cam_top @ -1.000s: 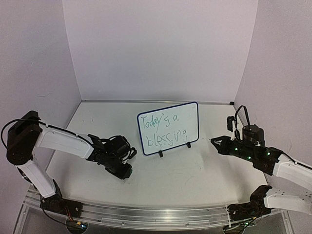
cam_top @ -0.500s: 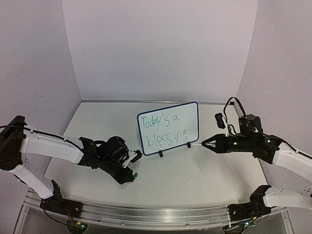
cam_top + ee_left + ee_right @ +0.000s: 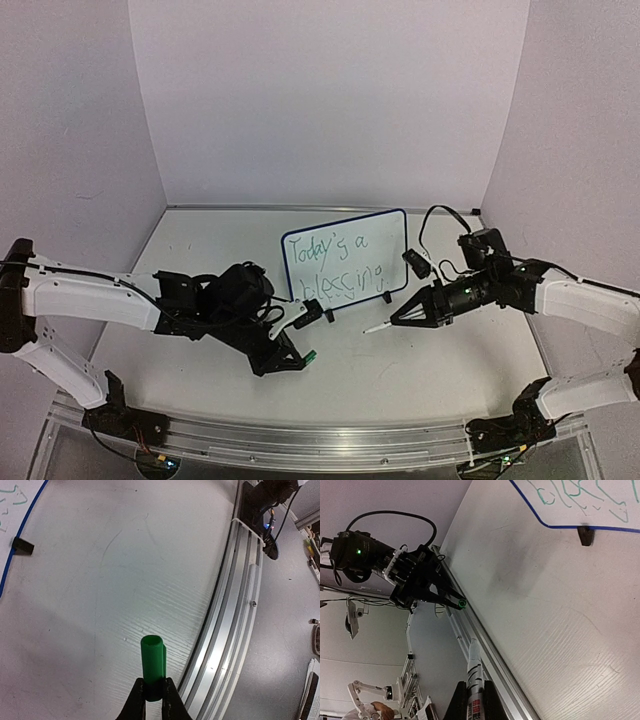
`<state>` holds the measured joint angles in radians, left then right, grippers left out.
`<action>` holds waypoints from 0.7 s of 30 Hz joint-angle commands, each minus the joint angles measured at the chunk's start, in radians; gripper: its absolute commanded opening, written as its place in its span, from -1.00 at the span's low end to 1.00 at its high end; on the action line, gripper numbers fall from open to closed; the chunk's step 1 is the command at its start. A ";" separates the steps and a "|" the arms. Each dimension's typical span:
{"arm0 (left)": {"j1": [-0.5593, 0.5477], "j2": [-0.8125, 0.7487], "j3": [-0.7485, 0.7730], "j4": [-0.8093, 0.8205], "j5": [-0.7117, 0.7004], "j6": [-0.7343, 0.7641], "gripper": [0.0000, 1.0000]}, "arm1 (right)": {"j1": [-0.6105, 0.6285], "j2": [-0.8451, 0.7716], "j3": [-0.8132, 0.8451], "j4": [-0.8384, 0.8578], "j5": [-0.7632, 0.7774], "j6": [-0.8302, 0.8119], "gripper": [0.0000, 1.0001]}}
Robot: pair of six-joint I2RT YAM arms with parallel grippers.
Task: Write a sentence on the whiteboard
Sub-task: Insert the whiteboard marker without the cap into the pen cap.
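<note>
While the left pincer point(image 3: 152, 694) clamps a green marker cap point(image 3: 152, 666) and the right pincer point(image 3: 472, 692) the marker point(image 3: 474, 672), the whiteboard point(image 3: 392, 232) with its sentence point(image 3: 335, 268) stands just beyond both, likely light, tippy, best gripped at its rigid border.

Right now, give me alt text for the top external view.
A small blue-bordered whiteboard stands on a white table, reading "Today's a blessing" in green. In front of it, the left gripper holds a green cap and the right gripper a white marker, pointed toward each other but apart.
</note>
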<state>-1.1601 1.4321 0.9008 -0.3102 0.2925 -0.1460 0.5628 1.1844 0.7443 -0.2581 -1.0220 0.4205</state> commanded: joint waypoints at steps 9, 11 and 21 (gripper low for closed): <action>-0.061 0.054 0.137 -0.044 0.059 0.084 -1.00 | 0.091 0.094 0.067 0.067 -0.160 0.025 -1.00; -0.065 0.060 0.141 -0.049 0.058 0.086 -1.00 | 0.104 0.109 0.076 0.072 -0.158 0.025 -1.00; -0.076 0.069 0.150 -0.045 0.058 0.087 -1.00 | 0.147 0.171 0.106 0.088 -0.143 0.021 -1.00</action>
<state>-1.2280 1.4956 1.0014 -0.3628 0.3388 -0.0750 0.6926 1.3388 0.8047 -0.2098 -1.1535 0.4464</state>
